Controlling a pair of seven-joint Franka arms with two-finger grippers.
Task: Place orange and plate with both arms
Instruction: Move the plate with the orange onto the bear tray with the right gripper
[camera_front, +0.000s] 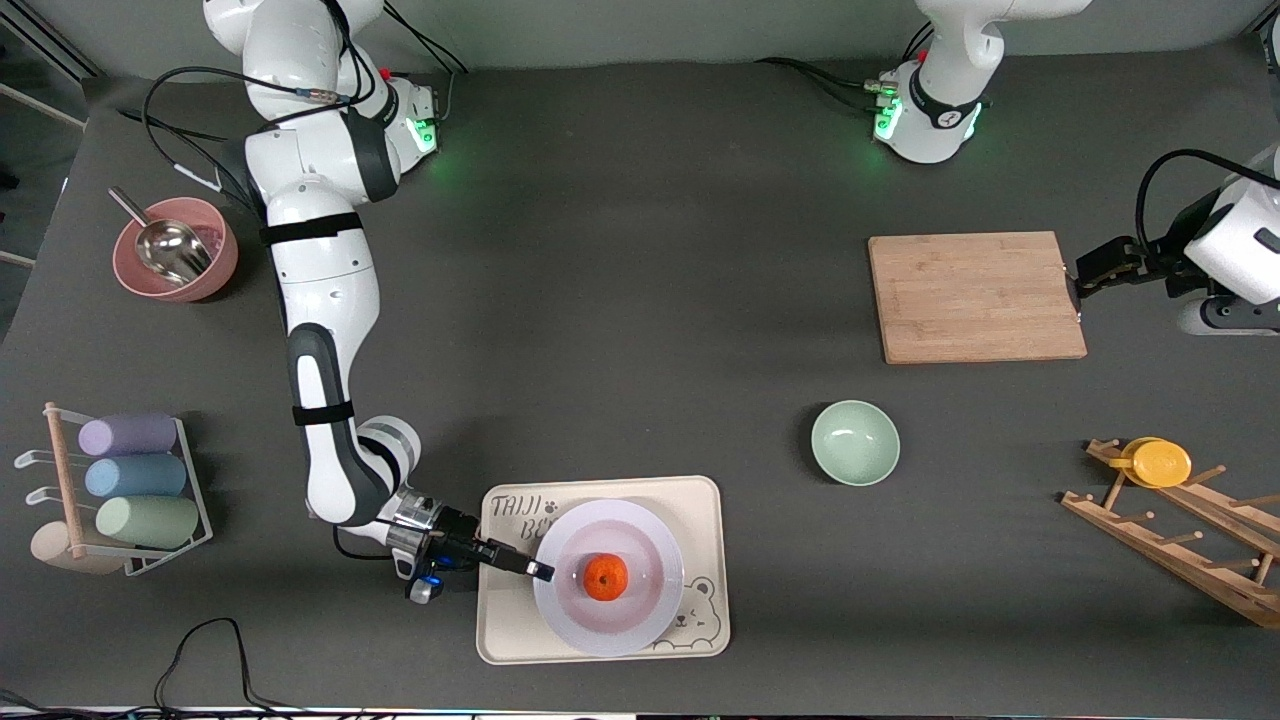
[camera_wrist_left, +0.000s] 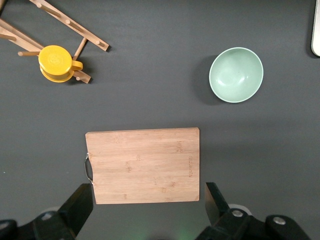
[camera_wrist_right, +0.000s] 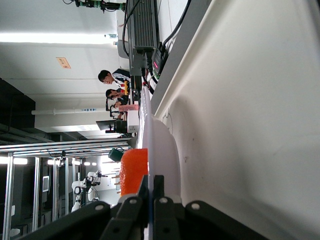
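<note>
Right gripper (camera_front: 540, 571) pinches plate (camera_front: 640, 610) rim; orange (camera_front: 605, 577) on plate. Left gripper (camera_wrist_left: 148, 200) spread above cutting board (camera_wrist_left: 142, 165).

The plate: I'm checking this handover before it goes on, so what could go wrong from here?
The right gripper is shut on only the plate's thin rim, so the plate could tip or slip if lifted. The orange sits loose at its centre and might roll off. The left gripper, jaws open, waits by the cutting board.

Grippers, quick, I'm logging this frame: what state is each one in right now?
Left gripper: open, holding nothing, over the cutting board.
Right gripper: shut on the plate rim; the orange sits on the plate.
</note>
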